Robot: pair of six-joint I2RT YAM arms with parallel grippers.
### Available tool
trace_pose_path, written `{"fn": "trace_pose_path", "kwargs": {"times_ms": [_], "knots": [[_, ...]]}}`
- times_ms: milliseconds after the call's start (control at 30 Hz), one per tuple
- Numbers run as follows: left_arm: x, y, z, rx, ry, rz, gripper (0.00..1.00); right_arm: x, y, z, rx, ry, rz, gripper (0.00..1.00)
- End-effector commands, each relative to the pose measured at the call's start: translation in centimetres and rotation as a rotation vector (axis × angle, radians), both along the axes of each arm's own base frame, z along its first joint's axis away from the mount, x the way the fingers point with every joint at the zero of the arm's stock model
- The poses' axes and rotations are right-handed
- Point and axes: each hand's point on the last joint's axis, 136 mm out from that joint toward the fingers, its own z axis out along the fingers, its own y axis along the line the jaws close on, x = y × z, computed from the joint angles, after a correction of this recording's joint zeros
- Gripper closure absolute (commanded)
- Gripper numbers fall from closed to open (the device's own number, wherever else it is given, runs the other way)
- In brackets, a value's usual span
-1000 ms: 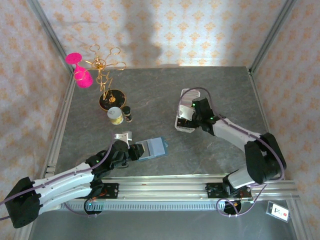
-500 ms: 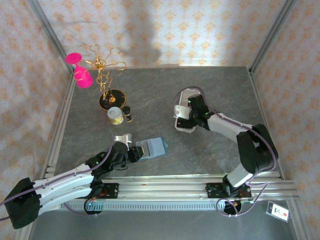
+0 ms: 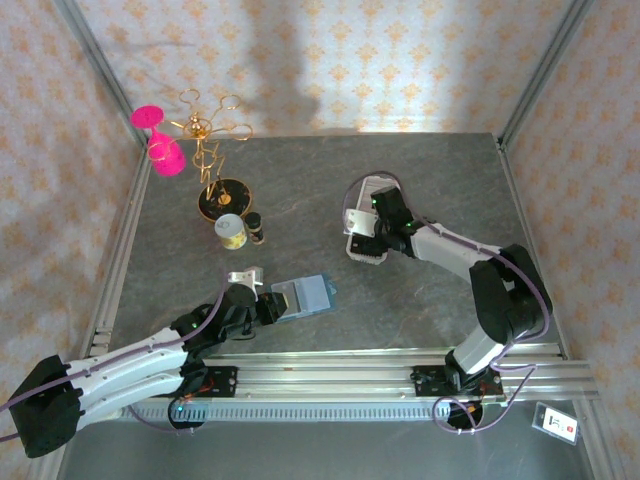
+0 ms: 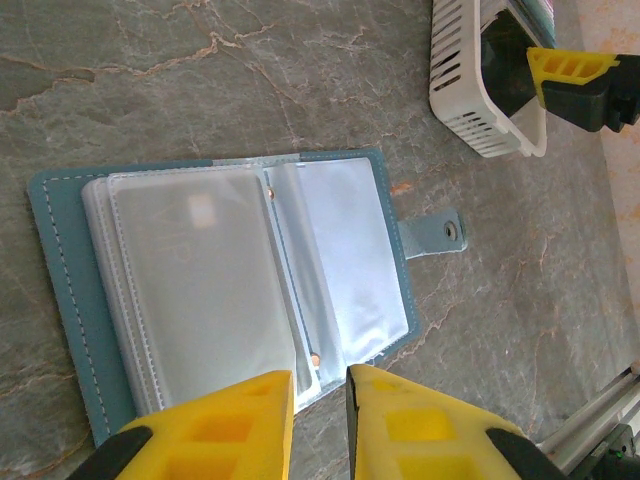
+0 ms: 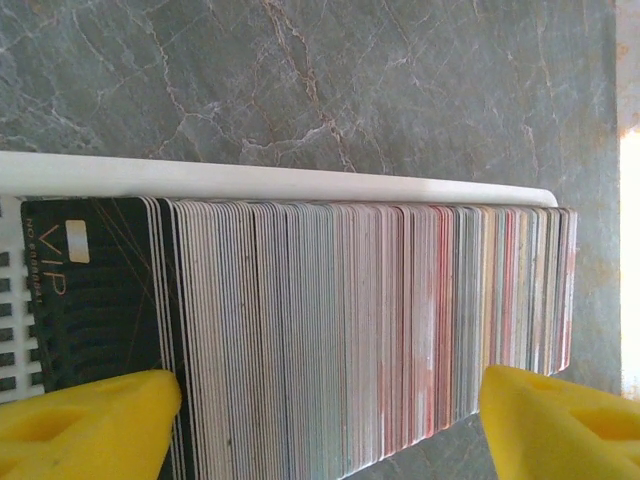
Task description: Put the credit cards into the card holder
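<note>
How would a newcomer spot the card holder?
On the grey marble table, look near the front edge, just ahead of the left arm. The card holder lies open there: the only flat teal-blue thing, with clear sleeves inside and a clasp tab.

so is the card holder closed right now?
No, the card holder lies spread open, its clear sleeves facing up and its clasp tab undone.

The card holder (image 4: 235, 300) has glossy clear plastic sleeves (image 4: 180, 260).
</note>
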Motion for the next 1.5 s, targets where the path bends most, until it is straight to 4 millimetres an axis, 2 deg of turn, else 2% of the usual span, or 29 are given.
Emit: {"fn": "trace_pose_path", "kwargs": {"times_ms": [0,167,367,633,800,900,1067,1200,1333,1467], "knots": [[0.3,0.0,0.3,-0.026,-0.012,0.015,0.78,-1.0,0.1,0.3,-0.012,0.023,0.02,0.13],[0.3,0.0,0.2,-0.023,-0.007,0.017,0.78,-1.2,-0.1,1.0,-0.011,0.0,0.021,0.06],[0.3,0.0,0.1,-0.022,-0.003,0.017,0.78,-1.3,0.4,1.1,0.013,0.023,0.027,0.03],[0.3,-0.1,0.1,-0.019,-0.004,0.015,0.78,-1.7,1.1,-0.6,-0.022,0.077,0.058,0.0],[0.3,-0.1,0.0,-0.019,0.0,0.015,0.78,-0.4,1.0,-1.5,-0.068,0.067,0.031,0.01],[0.3,-0.1,0.0,-0.019,-0.001,0.017,0.78,0.4,0.7,-1.8,-0.095,0.058,0.005,0.07],[0.3,0.0,0.0,-0.02,0.002,0.02,0.78,0.8,0.5,-1.1,-0.081,0.044,-0.005,0.12],[0.3,-0.1,0.0,-0.021,0.001,0.018,0.78,0.6,0.5,-0.2,-0.069,0.026,-0.004,0.21],[0.2,0.0,-0.2,-0.022,0.008,0.023,0.79,0.4,0.2,0.2,-0.069,0.008,-0.002,0.36],[0.2,0.0,-0.3,-0.026,0.009,0.022,0.8,0.1,0.2,0.3,-0.062,0.013,-0.006,0.42]]}}
